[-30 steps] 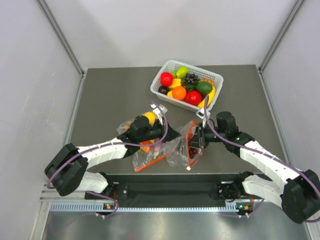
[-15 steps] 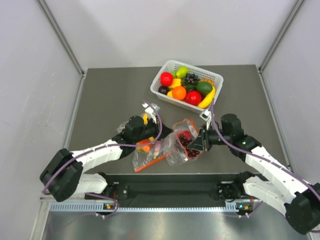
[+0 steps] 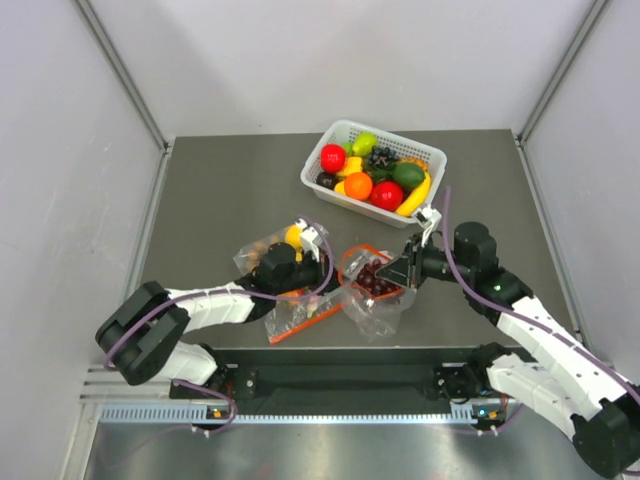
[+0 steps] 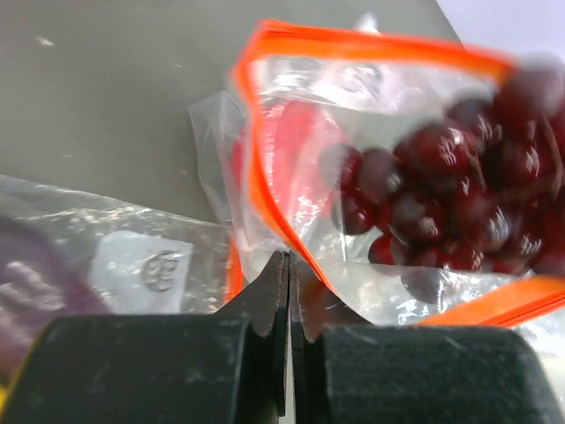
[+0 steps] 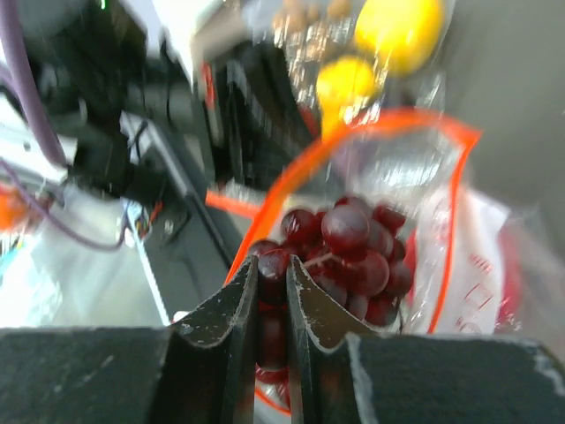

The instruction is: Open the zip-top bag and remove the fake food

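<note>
Zip-top bag (image 3: 375, 305) lies near the table's (image 3: 220, 200) front edge, its mouth open between our grippers. Up close, we see our left gripper (image 4: 288, 265) clenched on the orange rim and our right gripper (image 5: 270, 274) pinching the grapes (image 5: 349, 243) inside. From overhead, the grips are hidden.

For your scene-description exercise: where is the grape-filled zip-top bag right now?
In the top view, the zip-top bag is front and centre, its rim pinched by the left gripper and its grapes by the right gripper, another clear bag just to its left.
</note>
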{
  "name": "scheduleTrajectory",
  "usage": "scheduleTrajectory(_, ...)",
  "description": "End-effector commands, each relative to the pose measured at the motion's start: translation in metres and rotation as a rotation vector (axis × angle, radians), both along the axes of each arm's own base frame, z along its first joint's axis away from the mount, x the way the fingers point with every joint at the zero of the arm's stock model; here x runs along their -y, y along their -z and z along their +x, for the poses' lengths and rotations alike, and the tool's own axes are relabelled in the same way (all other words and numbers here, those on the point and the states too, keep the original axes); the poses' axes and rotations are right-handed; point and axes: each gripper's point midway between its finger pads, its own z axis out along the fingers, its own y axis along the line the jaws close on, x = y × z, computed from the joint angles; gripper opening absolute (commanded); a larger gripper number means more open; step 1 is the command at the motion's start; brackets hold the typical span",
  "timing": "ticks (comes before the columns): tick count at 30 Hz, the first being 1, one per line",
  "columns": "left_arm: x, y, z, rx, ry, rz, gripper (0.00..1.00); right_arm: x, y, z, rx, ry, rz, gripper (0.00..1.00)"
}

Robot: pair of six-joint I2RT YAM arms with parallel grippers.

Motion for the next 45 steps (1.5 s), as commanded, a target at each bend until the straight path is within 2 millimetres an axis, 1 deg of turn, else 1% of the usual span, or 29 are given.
scheduleTrajectory(1, 0.02, -0.022, -0.015, 0.086, 0.096, -0.074, 0.0, -0.006, -0.073, 0.047, 0.203, 0.101, 0.127, 0.0)
scheduleTrajectory(2, 0.022, -0.024, -0.015, 0.098, 0.101, -0.075, 0.0, -0.007, -0.073, 0.054, 0.192, 0.122, 0.129, 0.0)
scheduleTrajectory(3, 0.023, -0.025, -0.017, 0.107, 0.108, -0.073, 0.0, -0.011, -0.068, 0.064, 0.181, 0.131, 0.126, 0.0)
scheduleTrajectory(4, 0.025, -0.026, -0.02, 0.11, 0.117, -0.076, 0.0, -0.012, -0.069, 0.07, 0.181, 0.14, 0.128, 0.0)
scheduleTrajectory(7, 0.027, -0.028, -0.023, 0.128, 0.128, -0.083, 0.0, -0.013, -0.058, 0.093, 0.156, 0.202, 0.107, 0.0)
scheduleTrajectory(8, 0.025, -0.029, -0.023, 0.137, 0.121, -0.087, 0.0, -0.014, -0.05, 0.099, 0.137, 0.214, 0.088, 0.0)
scheduleTrajectory(9, 0.024, -0.03, -0.023, 0.138, 0.111, -0.09, 0.0, -0.014, -0.049, 0.103, 0.138, 0.221, 0.077, 0.0)
scheduleTrajectory(10, 0.022, -0.028, -0.022, 0.136, 0.099, -0.086, 0.0, -0.014, -0.044, 0.105, 0.139, 0.221, 0.055, 0.0)
scheduleTrajectory(12, 0.018, -0.031, -0.018, 0.15, 0.07, -0.083, 0.0, -0.013, -0.03, 0.109, 0.113, 0.231, 0.015, 0.0)
scheduleTrajectory(15, 0.015, -0.038, -0.019, 0.172, 0.062, -0.091, 0.0, -0.004, -0.008, 0.11, 0.094, 0.261, -0.068, 0.0)
scheduleTrajectory(18, 0.017, -0.041, -0.02, 0.179, 0.081, -0.091, 0.0, 0.001, 0.001, 0.11, 0.089, 0.279, -0.092, 0.0)
scheduleTrajectory(19, 0.019, -0.04, -0.022, 0.174, 0.093, -0.09, 0.0, 0.001, 0.0, 0.109, 0.082, 0.285, -0.079, 0.0)
scheduleTrajectory(20, 0.021, -0.035, -0.022, 0.165, 0.102, -0.082, 0.0, -0.001, -0.004, 0.108, 0.085, 0.282, -0.062, 0.0)
scheduleTrajectory(23, 0.031, -0.025, -0.027, 0.157, 0.14, -0.067, 0.0, -0.004, -0.023, 0.113, 0.105, 0.316, 0.02, 0.0)
scheduleTrajectory(24, 0.036, -0.022, -0.033, 0.16, 0.161, -0.06, 0.0, -0.005, -0.035, 0.115, 0.134, 0.322, 0.059, 0.0)
scheduleTrajectory(25, 0.04, -0.021, -0.031, 0.162, 0.157, -0.054, 0.0, -0.007, -0.042, 0.115, 0.129, 0.326, 0.094, 0.0)
scheduleTrajectory(26, 0.042, -0.013, -0.032, 0.153, 0.16, -0.037, 0.0, -0.009, -0.056, 0.114, 0.16, 0.32, 0.139, 0.0)
scheduleTrajectory(28, 0.046, -0.009, -0.032, 0.147, 0.163, -0.027, 0.0, -0.013, -0.069, 0.11, 0.154, 0.303, 0.197, 0.0)
scheduleTrajectory(29, 0.047, -0.003, -0.032, 0.137, 0.163, -0.017, 0.0, -0.013, -0.084, 0.107, 0.187, 0.296, 0.237, 0.0)
scheduleTrajectory(32, 0.048, 0.002, -0.032, 0.126, 0.16, -0.009, 0.0, -0.01, -0.105, 0.099, 0.207, 0.295, 0.298, 0.0)
scheduleTrajectory(35, 0.048, 0.006, -0.033, 0.121, 0.156, 0.001, 0.0, -0.004, -0.123, 0.093, 0.239, 0.32, 0.346, 0.0)
scheduleTrajectory(36, 0.049, 0.005, -0.032, 0.124, 0.153, -0.001, 0.0, -0.001, -0.125, 0.093, 0.241, 0.332, 0.353, 0.0)
scheduleTrajectory(38, 0.047, 0.008, -0.031, 0.12, 0.143, 0.008, 0.0, 0.006, -0.136, 0.093, 0.262, 0.369, 0.403, 0.0)
scheduleTrajectory(39, 0.047, 0.009, -0.028, 0.119, 0.13, 0.015, 0.0, 0.008, -0.134, 0.092, 0.262, 0.378, 0.422, 0.0)
scheduleTrajectory(40, 0.047, 0.01, -0.028, 0.114, 0.132, 0.025, 0.0, 0.013, -0.148, 0.092, 0.278, 0.389, 0.493, 0.0)
scheduleTrajectory(41, 0.047, 0.011, -0.028, 0.113, 0.136, 0.029, 0.0, 0.013, -0.151, 0.091, 0.279, 0.388, 0.521, 0.0)
scheduleTrajectory(43, 0.047, 0.009, -0.029, 0.118, 0.135, 0.024, 0.0, 0.013, -0.156, 0.095, 0.291, 0.388, 0.544, 0.0)
scheduleTrajectory(44, 0.046, 0.009, -0.028, 0.121, 0.13, 0.026, 0.0, 0.012, -0.154, 0.101, 0.287, 0.395, 0.531, 0.0)
scheduleTrajectory(45, 0.044, 0.008, -0.028, 0.125, 0.123, 0.029, 0.0, 0.011, -0.166, 0.106, 0.312, 0.395, 0.535, 0.0)
